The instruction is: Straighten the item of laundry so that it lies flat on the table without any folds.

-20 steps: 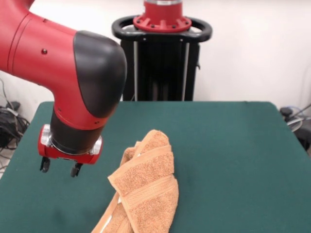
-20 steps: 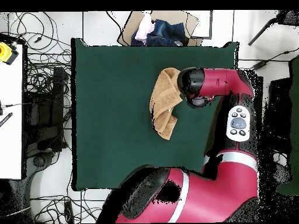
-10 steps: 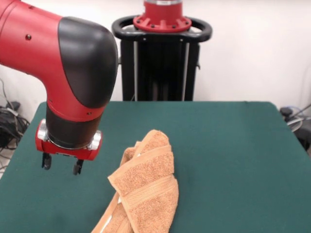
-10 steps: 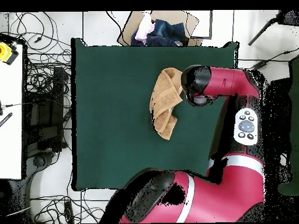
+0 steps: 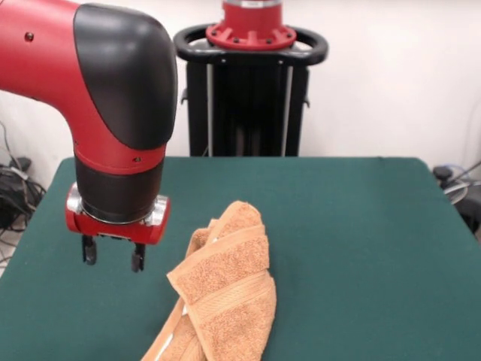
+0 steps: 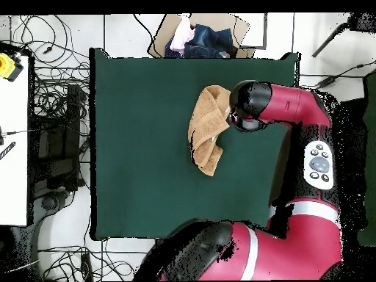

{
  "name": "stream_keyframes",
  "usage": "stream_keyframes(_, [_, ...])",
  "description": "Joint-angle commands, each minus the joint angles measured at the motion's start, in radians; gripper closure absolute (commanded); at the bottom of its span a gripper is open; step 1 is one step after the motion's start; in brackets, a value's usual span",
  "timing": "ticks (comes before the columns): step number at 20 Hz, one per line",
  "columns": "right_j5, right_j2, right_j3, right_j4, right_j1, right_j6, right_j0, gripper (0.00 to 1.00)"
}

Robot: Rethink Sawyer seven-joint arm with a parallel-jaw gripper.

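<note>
The orange-tan towel point(image 5: 218, 297) lay bunched and folded on the green table point(image 5: 361, 241). The gripper point(image 5: 113, 254) hung just beside it, fingers point(image 5: 137, 258) spread, holding nothing.

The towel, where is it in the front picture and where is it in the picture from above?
Front view: the towel lies crumpled low in the middle, running off the bottom edge, right of the gripper.
Overhead view: the towel sits in the table's upper right part, just left of the arm's black end.
Shared landmark: the green table.
</note>
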Motion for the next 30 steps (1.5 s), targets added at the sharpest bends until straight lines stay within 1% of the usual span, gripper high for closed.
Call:
stream_keyframes(1, [-0.097,0.151,0.154,0.065,0.013,-0.020,-0.024,0.00])
stream_keyframes(17, [-0.129,0.202,0.200,0.108,0.006,-0.017,-0.054,0.00])
stream_keyframes(30, [-0.140,0.191,0.203,0.103,0.009,0.009,-0.040,0.00])
